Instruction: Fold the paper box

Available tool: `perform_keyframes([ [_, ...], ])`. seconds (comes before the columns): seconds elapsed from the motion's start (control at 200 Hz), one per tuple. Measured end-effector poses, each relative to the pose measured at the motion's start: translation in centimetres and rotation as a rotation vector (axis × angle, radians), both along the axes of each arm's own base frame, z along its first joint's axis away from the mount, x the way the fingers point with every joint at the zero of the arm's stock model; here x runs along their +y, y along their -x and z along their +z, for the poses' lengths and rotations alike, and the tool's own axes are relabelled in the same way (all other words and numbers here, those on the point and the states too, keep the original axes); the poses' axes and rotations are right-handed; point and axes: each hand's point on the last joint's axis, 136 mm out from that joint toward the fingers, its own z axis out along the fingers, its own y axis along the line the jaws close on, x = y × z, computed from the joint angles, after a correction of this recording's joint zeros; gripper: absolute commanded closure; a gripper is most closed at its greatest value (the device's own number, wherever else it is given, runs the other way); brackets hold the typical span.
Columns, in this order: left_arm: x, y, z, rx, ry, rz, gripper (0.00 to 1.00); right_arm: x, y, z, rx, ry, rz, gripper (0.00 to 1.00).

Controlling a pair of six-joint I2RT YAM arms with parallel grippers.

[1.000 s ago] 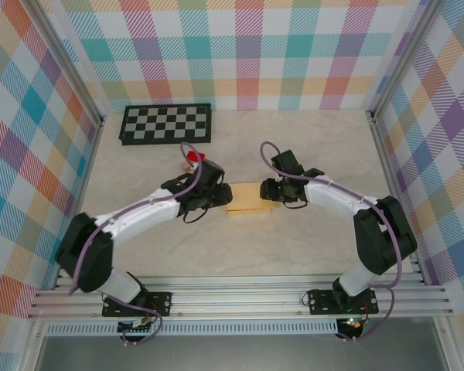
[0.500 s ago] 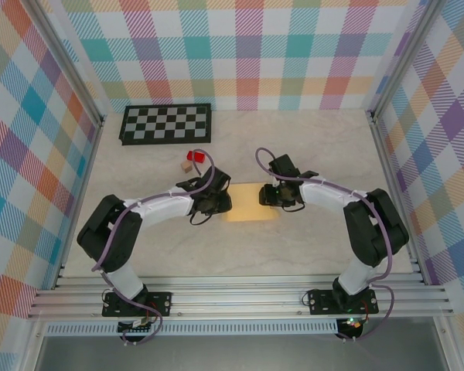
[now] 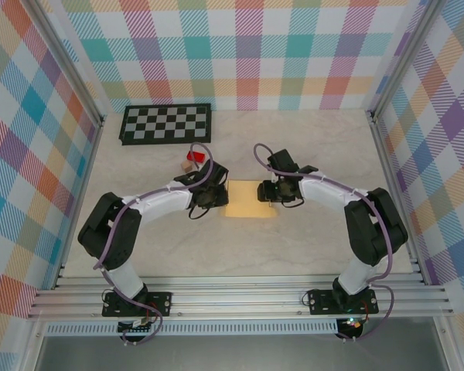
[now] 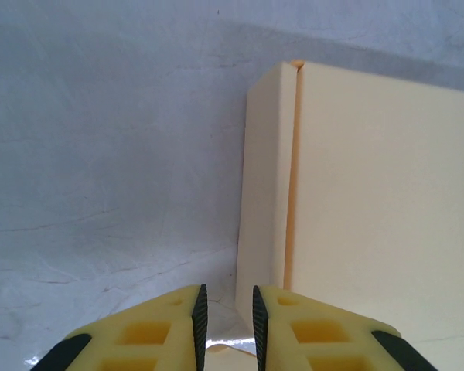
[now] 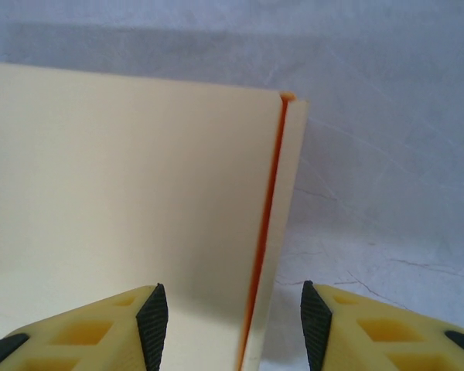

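Blocked in the middle of the table [image 3: 240, 247] by the paper box [image 3: 251, 202], with the left gripper [image 3: 222, 197] close at its left end and the right gripper [image 3: 267, 193] at its right end. Free to pass in front of the box, and behind it up to the back wall. Narrower at the far left: red block [image 3: 195, 157] and tan cube [image 3: 186, 165] just behind the left wrist, checkerboard [image 3: 166, 124] further back. Hardly any gap between the left fingers [image 4: 197, 317], perhaps on the box's edge; wide room between the right ones, around the box's side.
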Motion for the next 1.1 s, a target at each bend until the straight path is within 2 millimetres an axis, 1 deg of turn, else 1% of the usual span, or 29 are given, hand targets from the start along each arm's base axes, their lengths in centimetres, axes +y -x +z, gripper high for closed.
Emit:
perform_keyframes([
  [0.08, -0.3, -0.4, 1.2, -0.025, 0.011, -0.007, 0.73, 0.4, -0.6, 1.0, -0.019, -0.007, 0.007, 0.48],
  [0.145, -0.6, -0.5, 1.9, -0.041, 0.032, -0.017, 0.72, 0.5, -0.9, 1.4, -0.028, -0.010, 0.010, 0.48],
  [0.275, -1.2, -0.6, 2.2, -0.046, 0.061, -0.030, 0.71, 0.3, -0.9, 1.3, -0.022, -0.005, 0.010, 0.48],
  [0.34, -1.5, -0.8, 1.8, -0.044, 0.068, -0.038, 0.71, 0.3, -0.9, 0.7, -0.011, 0.003, 0.011, 0.49],
  [0.385, -1.8, -0.9, 1.2, -0.039, 0.067, -0.047, 0.71, 0.3, -0.9, 0.2, 0.001, 0.010, 0.010, 0.49],
  [0.475, -2.1, -0.9, -0.4, -0.013, 0.059, -0.061, 0.71, 0.1, -0.8, -1.0, 0.028, 0.027, 0.010, 0.49],
  [0.555, -2.4, -0.7, -1.5, 0.006, 0.065, -0.072, 0.71, 0.1, -0.7, -1.6, 0.038, 0.036, 0.009, 0.50],
  [0.84, -2.5, -0.9, -1.6, -0.029, 0.081, -0.081, 0.82, 0.2, -0.8, -1.9, 0.027, 0.023, 0.012, 0.51],
  [0.935, -2.5, -1.1, -1.5, -0.044, 0.073, -0.087, 0.83, 0.3, -1.0, -1.8, 0.019, 0.021, 0.014, 0.52],
  [0.97, -2.5, -1.2, -1.5, -0.051, 0.069, -0.089, 0.83, 0.3, -1.0, -1.8, 0.017, 0.020, 0.015, 0.54],
  [1.005, -2.4, -1.2, -1.5, -0.054, 0.065, -0.091, 0.84, 0.4, -1.0, -1.8, 0.015, 0.017, 0.018, 0.60],
  [1.1, -2.4, -1.3, -1.5, -0.059, 0.060, -0.095, 0.84, 0.5, -1.1, -1.7, 0.010, 0.007, 0.022, 0.70],
])
